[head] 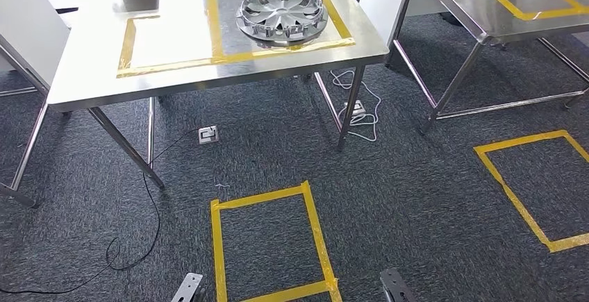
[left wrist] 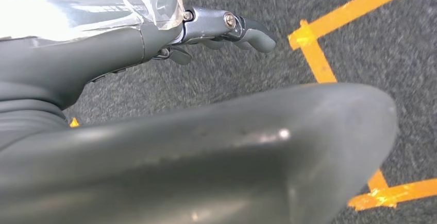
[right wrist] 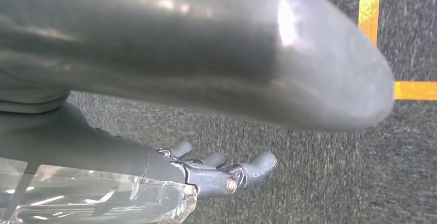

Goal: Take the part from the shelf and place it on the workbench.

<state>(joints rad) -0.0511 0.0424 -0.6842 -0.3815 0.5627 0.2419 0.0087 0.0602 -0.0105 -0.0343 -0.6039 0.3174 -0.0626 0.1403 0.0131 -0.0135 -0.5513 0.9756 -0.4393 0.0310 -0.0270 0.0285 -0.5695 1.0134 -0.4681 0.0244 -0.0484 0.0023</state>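
1. On the near table (head: 90, 87), a steel-topped one on thin metal legs, lies the part: a round silver plastic wheel cover (head: 281, 14) with spokes and a ring of clips around its rim. It sits flat inside a rectangle of yellow tape (head: 217, 38), apart from the tape on all sides as far as I can tell.
2. Progress, as a judgement: if this table is the workbench, the placing looks done. The wheel cover rests unsupported, and nothing is touching it. No shelf can be made out, so I cannot confirm the source.
3. Left robot hand (left wrist: 216, 31): hangs over grey carpet (head: 417, 198) beside yellow floor tape (left wrist: 314, 54). Fingers loosely spread, slightly bent, holding nothing.
4. Right robot hand (right wrist: 216, 170): likewise low over the carpet, fingers apart and nothing between them.
5. Look of the part: shiny, pale grey, dished; the side with the clips seems to face up. No damage visible at this range.
6. Left to do: probably nothing beyond standing clear.
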